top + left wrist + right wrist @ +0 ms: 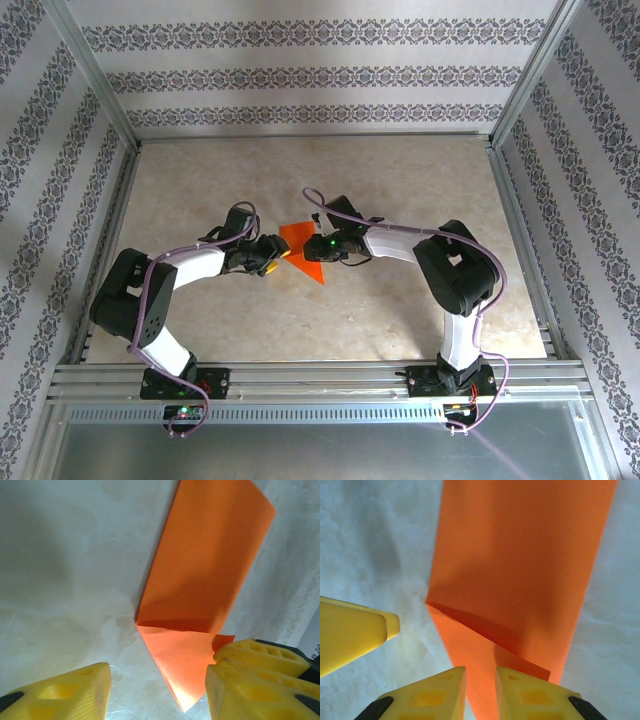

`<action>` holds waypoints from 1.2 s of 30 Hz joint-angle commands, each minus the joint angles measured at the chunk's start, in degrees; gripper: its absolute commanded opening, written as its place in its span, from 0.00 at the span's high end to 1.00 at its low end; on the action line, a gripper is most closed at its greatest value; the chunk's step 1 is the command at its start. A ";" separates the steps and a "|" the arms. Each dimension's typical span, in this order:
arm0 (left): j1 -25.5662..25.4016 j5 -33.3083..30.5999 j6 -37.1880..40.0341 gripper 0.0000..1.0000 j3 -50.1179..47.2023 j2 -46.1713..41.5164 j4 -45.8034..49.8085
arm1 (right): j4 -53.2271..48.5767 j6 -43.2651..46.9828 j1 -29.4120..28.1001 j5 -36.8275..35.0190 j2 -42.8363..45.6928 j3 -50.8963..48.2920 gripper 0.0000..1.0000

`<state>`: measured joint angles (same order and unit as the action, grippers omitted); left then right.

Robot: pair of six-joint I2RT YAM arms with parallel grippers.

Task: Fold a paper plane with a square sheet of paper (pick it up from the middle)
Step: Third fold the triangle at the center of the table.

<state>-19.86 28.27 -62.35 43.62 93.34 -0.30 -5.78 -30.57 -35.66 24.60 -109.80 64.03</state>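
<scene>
Nose-folding seems the step in hand: the square sheet of paper (298,240), bright orange, lies in the middle of the surface (400,190) between the arms, doubled into a strip with one end turned into a triangle. Just left of the paper the left gripper (157,692) stands open, while the right gripper (480,690) has its jaws nearly together at the flap, pinching or not I cannot tell. Pressing that crease flat looks like the next call.

Sheet of paper (303,251) in the middle of the surface (400,180), left tool (279,261) just left, right tool (321,246) just right
</scene>
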 commanded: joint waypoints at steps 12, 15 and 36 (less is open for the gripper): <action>0.21 4.60 -2.58 0.65 2.29 4.19 -5.15 | -3.17 -3.27 1.57 -2.28 -3.29 0.43 0.77; 0.22 4.86 -2.59 0.66 2.75 4.98 -5.48 | -3.39 -3.44 1.75 -2.20 -3.47 0.25 0.77; 0.22 5.47 -1.20 0.76 4.41 8.40 -6.92 | -3.45 -3.53 1.91 -1.84 -3.93 0.41 0.78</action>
<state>-19.86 32.84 -64.23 46.54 100.86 -5.48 -6.76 -33.32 -34.22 23.64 -111.81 64.03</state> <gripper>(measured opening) 0.238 0.218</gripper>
